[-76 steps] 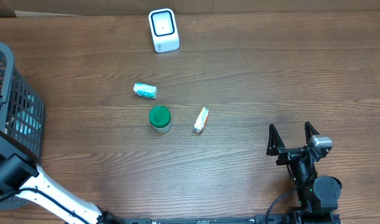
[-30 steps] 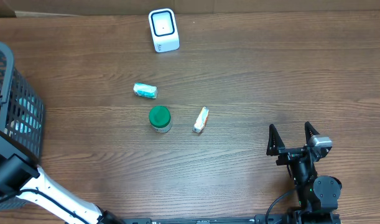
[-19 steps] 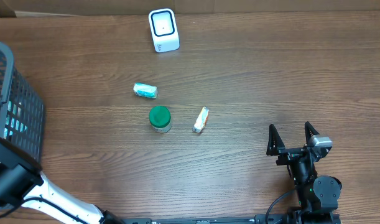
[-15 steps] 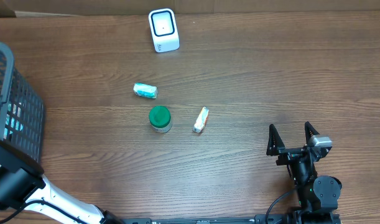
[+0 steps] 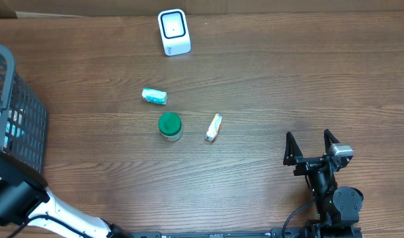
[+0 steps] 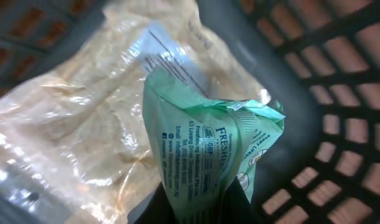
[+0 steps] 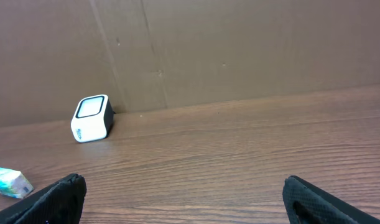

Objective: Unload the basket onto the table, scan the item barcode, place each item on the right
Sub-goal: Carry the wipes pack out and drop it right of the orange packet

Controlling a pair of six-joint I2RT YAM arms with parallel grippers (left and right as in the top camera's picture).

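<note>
At the far left of the overhead frame, my left arm reaches into the dark mesh basket (image 5: 16, 99). In the wrist view, my left tool (image 6: 205, 208) is clamped tight on the lower end of a green packet (image 6: 208, 155), which rises crumpled from the bottom centre of that frame with small dark print down its face. The packet is inside the basket, touching a clear bag (image 6: 78, 130) of pale contents that fills the upper left. The basket's lattice wall (image 6: 339, 93) runs down the right side.

On the wooden surface (image 5: 287, 79), left of centre in the overhead frame, lie a teal-and-white packet (image 5: 155, 96), a green-lidded jar (image 5: 170, 125) just below it, and an orange-and-white stick (image 5: 214, 127) beside the jar on its right, each apart from the others. The white scanner (image 5: 174, 31) stands at the top centre, well apart from the basket.

At the lower right, my right tool (image 5: 312, 149) stands spread wide with nothing between its fingertips (image 7: 59, 193). Its wrist view shows the scanner at left, before a cardboard wall (image 7: 239, 50).
</note>
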